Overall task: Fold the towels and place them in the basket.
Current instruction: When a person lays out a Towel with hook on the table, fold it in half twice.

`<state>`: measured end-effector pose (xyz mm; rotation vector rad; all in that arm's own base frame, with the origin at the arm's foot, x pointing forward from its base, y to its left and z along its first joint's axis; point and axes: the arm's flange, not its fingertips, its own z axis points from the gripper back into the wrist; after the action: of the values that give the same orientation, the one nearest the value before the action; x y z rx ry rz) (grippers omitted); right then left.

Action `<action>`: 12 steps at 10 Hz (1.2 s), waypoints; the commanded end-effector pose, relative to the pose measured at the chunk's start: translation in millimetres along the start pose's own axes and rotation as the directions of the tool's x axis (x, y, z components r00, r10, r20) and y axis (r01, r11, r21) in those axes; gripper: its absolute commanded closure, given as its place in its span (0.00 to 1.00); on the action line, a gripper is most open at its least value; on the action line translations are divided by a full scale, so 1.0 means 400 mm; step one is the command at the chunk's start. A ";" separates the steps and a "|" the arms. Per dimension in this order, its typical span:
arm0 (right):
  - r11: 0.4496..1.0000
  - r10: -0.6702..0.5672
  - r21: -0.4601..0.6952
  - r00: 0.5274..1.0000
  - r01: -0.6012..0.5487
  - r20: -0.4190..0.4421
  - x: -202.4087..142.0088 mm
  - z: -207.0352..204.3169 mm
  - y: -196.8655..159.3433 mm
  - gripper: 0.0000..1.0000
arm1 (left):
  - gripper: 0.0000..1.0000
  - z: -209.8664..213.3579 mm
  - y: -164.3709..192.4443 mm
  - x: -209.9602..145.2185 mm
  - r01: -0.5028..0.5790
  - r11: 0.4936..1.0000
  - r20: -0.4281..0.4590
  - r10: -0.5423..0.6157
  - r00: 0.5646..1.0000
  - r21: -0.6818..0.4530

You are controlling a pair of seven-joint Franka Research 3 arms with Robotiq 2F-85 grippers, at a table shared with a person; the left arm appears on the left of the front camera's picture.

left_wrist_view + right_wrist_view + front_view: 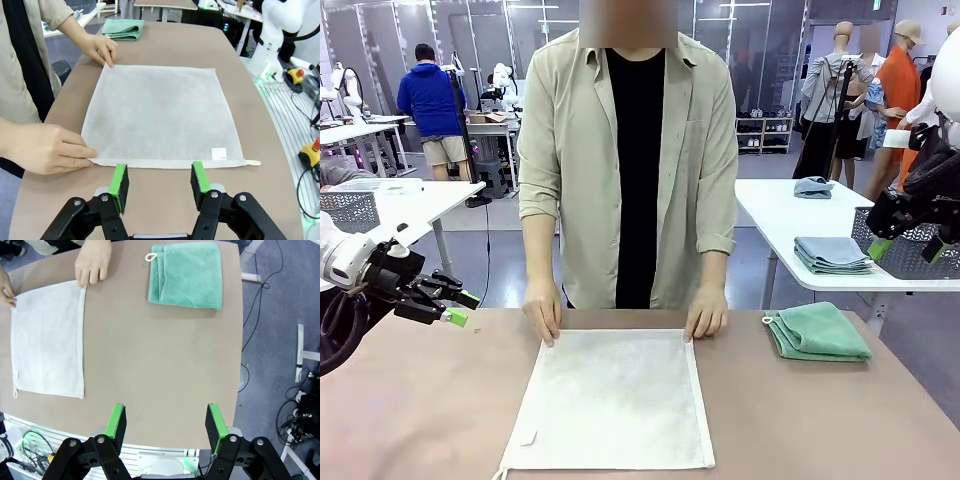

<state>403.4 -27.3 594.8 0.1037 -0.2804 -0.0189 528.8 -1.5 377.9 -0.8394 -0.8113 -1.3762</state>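
The cream-white towel (610, 400) lies spread flat at the middle of the brown table, with a small label near its front left corner. The person's hands (542, 320) press on its two far corners. The sea-green towel (817, 332) rests folded at the far right of the table. My left gripper (458, 307) hovers open at the table's left side, and in its wrist view (159, 180) it sits just short of the white towel's (160, 112) edge. Open as well, my right gripper (906, 248) hangs high at the right, above the table's right edge (165, 422). The basket is on the white side table at the back right.
The person stands at the far side of the table (440, 420). A white side table (790, 225) at the back right carries folded blue-grey cloth (830, 254) and a grey lattice crate (910, 260). Bare tabletop lies between the two towels.
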 end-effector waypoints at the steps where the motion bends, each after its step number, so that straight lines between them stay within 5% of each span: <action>1: 1.000 -0.001 0.001 1.000 0.001 -0.007 0.005 0.006 0.000 0.20 | 0.35 0.002 -0.004 0.002 0.001 1.000 0.001 -0.001 1.000 0.002; 6: 1.000 0.000 0.000 1.000 0.000 0.000 0.000 0.000 0.000 0.20 | 0.35 0.000 0.000 0.000 0.000 1.000 0.000 0.000 1.000 0.000; 8: 0.972 0.225 -0.078 0.974 -0.224 0.014 0.009 0.024 0.064 0.20 | 0.35 -0.011 -0.036 0.108 -0.001 0.998 -0.152 0.010 0.988 0.061; 10: 0.904 0.420 -0.097 0.908 -0.417 0.006 0.010 0.058 0.151 0.20 | 0.35 -0.033 -0.078 0.228 0.048 0.997 -0.263 -0.030 0.964 0.062; 12: 0.739 0.667 -0.095 0.744 -0.667 -0.034 -0.014 0.053 0.278 0.20 | 0.35 -0.066 -0.140 0.339 0.041 0.998 -0.407 -0.020 0.913 0.043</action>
<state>395.2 73.2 627.1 -0.0701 -0.3069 0.5371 493.4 -80.8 482.9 -0.5354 -0.6232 -1.4910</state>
